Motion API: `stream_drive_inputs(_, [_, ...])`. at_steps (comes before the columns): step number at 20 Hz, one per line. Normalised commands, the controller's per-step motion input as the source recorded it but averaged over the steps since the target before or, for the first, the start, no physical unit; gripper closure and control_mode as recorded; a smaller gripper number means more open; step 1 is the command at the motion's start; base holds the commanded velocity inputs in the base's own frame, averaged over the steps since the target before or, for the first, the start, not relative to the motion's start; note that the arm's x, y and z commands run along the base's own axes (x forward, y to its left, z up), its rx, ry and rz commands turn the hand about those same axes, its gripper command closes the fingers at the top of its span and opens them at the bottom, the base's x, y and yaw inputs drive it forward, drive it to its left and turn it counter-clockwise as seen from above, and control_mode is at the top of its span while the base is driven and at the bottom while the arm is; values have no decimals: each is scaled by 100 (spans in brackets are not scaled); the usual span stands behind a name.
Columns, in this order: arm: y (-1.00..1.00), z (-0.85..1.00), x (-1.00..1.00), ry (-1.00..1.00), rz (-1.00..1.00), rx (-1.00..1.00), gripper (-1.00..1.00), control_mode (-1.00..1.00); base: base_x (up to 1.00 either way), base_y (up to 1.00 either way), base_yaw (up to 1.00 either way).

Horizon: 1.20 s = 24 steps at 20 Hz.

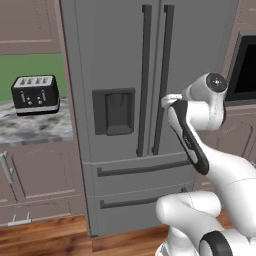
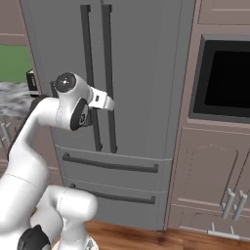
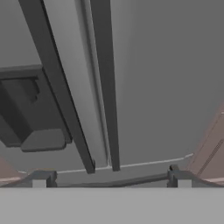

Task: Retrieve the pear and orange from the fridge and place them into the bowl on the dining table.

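Two fingertips of your gripper (image 3: 111,177) are standing fully spread and gripping nothing, aiming at the two dark door handles (image 3: 106,87) of the fridge (image 1: 120,60). You are likely lining up on a handle because both doors are sitting closed, keeping the pear and orange hidden inside.

no readable text, labels or signs
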Motion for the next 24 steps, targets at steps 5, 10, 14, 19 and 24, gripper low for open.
stream_drive_inputs(5, [0, 10, 24, -13, 0, 0, -100, -100, 0, 0, 0])
stream_drive_inputs(10, [0, 0, 28, -20, 0, 0, -100, -100, 0, 0, 0])
stream_drive_inputs(14, [0, 3, 45, -3, 0, 0, -100, -100, 0, 0, 0])
stream_drive_inputs(19, [0, 6, 54, 0, 0, 0, -100, -100, 0, 0, 0])
stream_drive_inputs(24, [-1, 5, 59, 1, 0, 0, -100, -100, 0, 0, 0])
